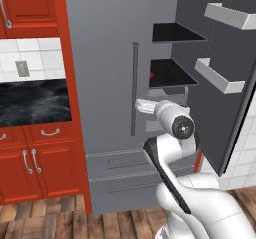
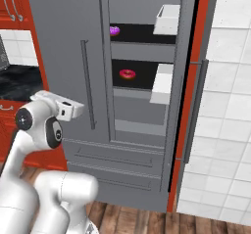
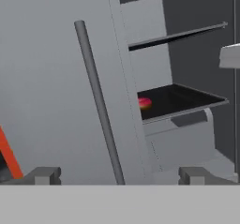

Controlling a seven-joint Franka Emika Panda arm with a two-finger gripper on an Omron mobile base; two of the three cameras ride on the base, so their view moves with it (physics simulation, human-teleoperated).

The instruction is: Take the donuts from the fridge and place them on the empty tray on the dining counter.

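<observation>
The grey fridge (image 1: 105, 83) has its left door shut and its right door (image 1: 225, 108) swung open. The purple donut (image 2: 114, 31) lies on the upper black shelf. The red-pink donut (image 2: 127, 74) lies on the shelf below (image 3: 183, 101) and also shows as the pink donut (image 3: 144, 103) past the shut door's edge. My gripper (image 3: 121, 175) is open with nothing between its fingertips (image 3: 44, 175). It hovers in front of the shut left door, close to that door's bar handle (image 3: 98, 101) and short of the shelves. The empty tray and the dining counter are out of view.
White door bins (image 1: 220, 75) jut from the open door on the right. Red cabinets (image 1: 30, 168) and a black marble strip (image 1: 35, 100) stand left of the fridge. A white tiled wall (image 2: 225, 105) lies to the right. Fridge drawers (image 2: 117, 157) sit below.
</observation>
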